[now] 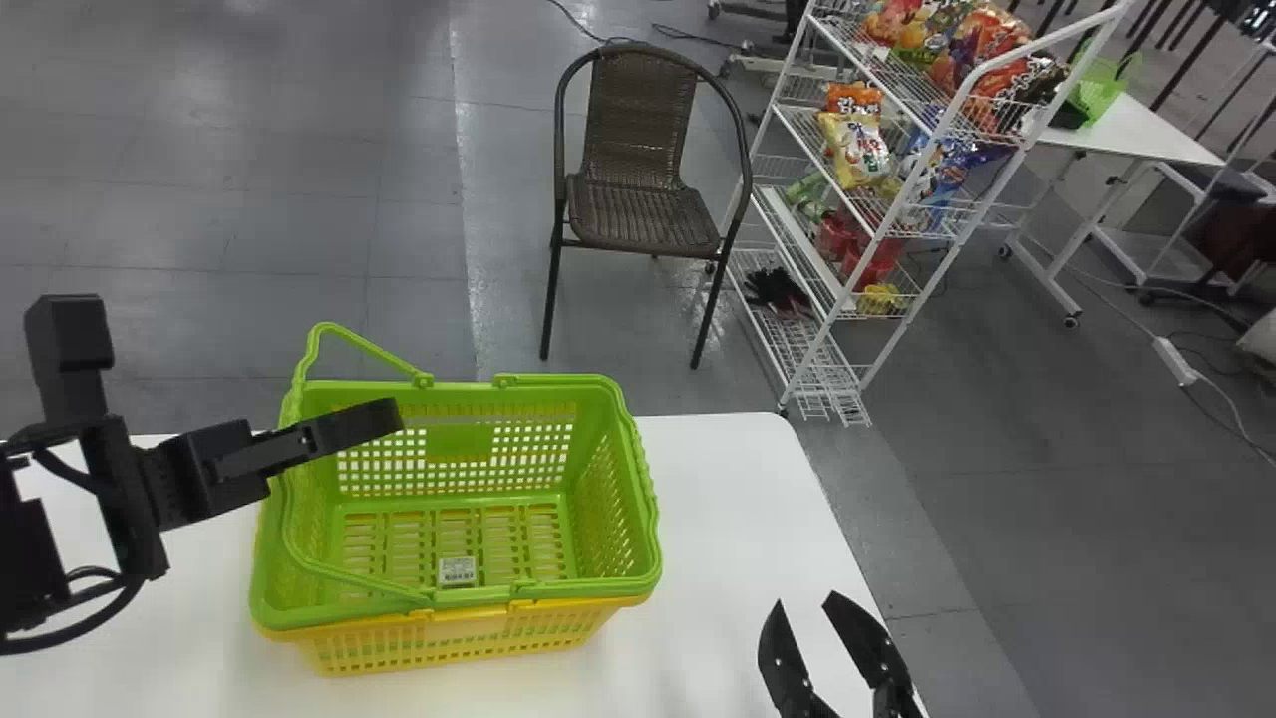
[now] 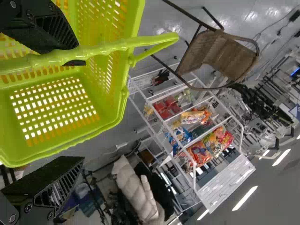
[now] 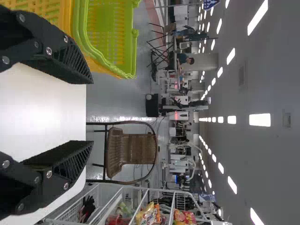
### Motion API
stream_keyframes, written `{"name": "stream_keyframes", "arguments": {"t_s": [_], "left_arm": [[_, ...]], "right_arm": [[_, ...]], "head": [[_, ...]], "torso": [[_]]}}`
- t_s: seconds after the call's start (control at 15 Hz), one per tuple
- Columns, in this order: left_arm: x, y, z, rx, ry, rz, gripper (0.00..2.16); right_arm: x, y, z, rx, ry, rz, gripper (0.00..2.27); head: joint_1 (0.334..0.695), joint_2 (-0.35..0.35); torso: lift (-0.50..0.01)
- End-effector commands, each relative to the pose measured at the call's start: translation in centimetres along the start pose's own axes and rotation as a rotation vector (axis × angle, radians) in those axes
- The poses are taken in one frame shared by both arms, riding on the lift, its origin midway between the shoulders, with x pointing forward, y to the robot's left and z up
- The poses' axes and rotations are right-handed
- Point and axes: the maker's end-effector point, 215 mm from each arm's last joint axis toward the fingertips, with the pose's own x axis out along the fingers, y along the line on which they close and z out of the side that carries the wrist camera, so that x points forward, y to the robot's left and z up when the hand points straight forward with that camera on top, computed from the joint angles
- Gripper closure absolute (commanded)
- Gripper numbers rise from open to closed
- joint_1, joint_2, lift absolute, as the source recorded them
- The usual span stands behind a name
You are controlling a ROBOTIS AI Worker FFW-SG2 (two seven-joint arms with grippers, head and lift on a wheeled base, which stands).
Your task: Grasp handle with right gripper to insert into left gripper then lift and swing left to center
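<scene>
Green plastic makes up the upper basket (image 1: 608, 479), which sits nested in a yellow basket (image 1: 449, 643) on the left part of the white table (image 1: 718, 519). A small white label (image 1: 457, 570) lies on its floor, toward the near side. Its handle (image 1: 371, 348) is raised and leans out to the left, its ends joined to the far and near rims.

The left gripper (image 1: 234, 359) is at the basket's left side with its jaws spread wide: one finger stands up to the left of the basket, the other reaches right, over the basket's opening. In the head view that second finger crosses over the handle; in the left wrist view the handle runs across in front of its tip. Whether they touch cannot be told.

The right gripper (image 1: 807, 600) is at the near right, by the table's right edge and well apart from the baskets. Its jaws are spread too, with nothing between them.

Beyond the table, on the floor, stands a brown woven chair (image 1: 648, 214). To its right is a white wire rack (image 1: 802, 364) with snack bags (image 1: 855, 150) on its shelves and dark gloves (image 1: 776, 289) low down. Farther right stands a white side table (image 1: 1146, 135).
</scene>
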Motion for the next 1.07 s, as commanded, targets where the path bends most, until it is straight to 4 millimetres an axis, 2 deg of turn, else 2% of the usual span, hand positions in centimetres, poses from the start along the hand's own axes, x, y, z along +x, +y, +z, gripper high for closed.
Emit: {"name": "stream_keyframes", "arguments": {"t_s": [0.0, 0.07, 0.2, 0.47, 0.6, 1.0], "left_arm": [[0.4, -0.7, -0.1, -0.001, 0.005, -0.014, 0.09], [0.4, -1.0, 0.0, 0.001, 0.002, -0.02, 0.09], [0.6, -1.7, -0.2, 0.005, 0.014, -0.031, 0.09], [1.1, -3.0, -0.4, 0.022, 0.034, -0.043, 0.09], [1.6, -3.8, -0.6, 0.03, 0.043, -0.052, 0.09], [3.4, -6.0, -1.0, 0.049, 0.061, -0.077, 0.09]], "right_arm": [[1.7, 0.0, 0.7, -0.019, -0.002, 0.003, 1.84], [2.6, -0.1, 0.3, -0.016, 0.022, -0.004, 2.01], [4.8, 0.5, 0.6, -0.064, 0.033, 0.005, 2.13], [8.3, 1.7, 0.4, -0.102, 0.072, 0.019, 2.17], [9.6, 1.9, -0.4, -0.118, 0.107, 0.023, 2.18], [12.5, 1.6, -2.1, -0.168, 0.175, 0.03, 2.18]], "head": [[0.695, -0.311], [0.695, -0.312], [0.695, -0.312], [0.695, -0.301], [0.695, -0.294], [0.695, -0.306]], "torso": [[0.0], [0.0], [0.0], [0.0], [0.0], [0.0]]}}
